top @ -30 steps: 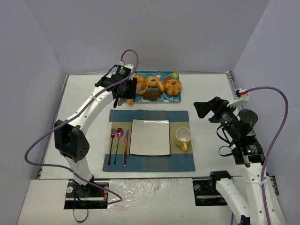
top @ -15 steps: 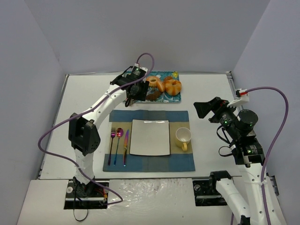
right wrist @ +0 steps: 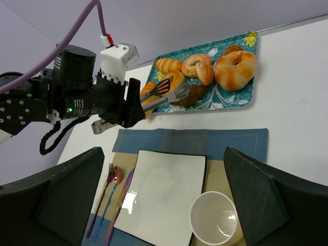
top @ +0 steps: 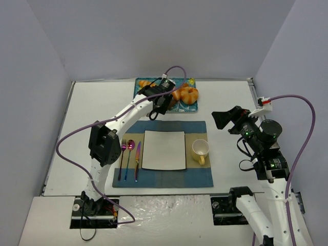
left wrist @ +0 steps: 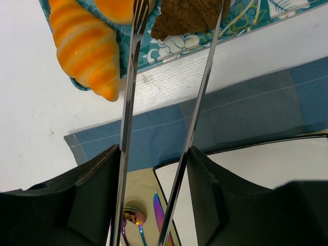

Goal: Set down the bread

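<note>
Several breads lie on a teal patterned tray (top: 191,82) at the back: an orange striped croissant (left wrist: 87,46), a dark brown bread (left wrist: 187,13) and round orange buns (top: 188,94). My left gripper (top: 156,105) is shut on metal tongs (left wrist: 128,102). The tong arms stand apart, and their tips reach over the tray's front edge at the brown bread. No bread is in the tongs. The white square plate (top: 164,149) lies bare on the blue placemat (top: 164,177). My right gripper (top: 221,119) is open and empty, held above the table at the right.
A white cup (top: 200,149) stands right of the plate. A fork, spoon and knife (top: 129,159) lie left of it. Grey walls close the table at the back and sides. The left arm's purple cable (top: 66,148) loops over the left side.
My left arm has swung right along the tray's front, from its left end to its middle, carrying the tongs. The right arm has not moved.
</note>
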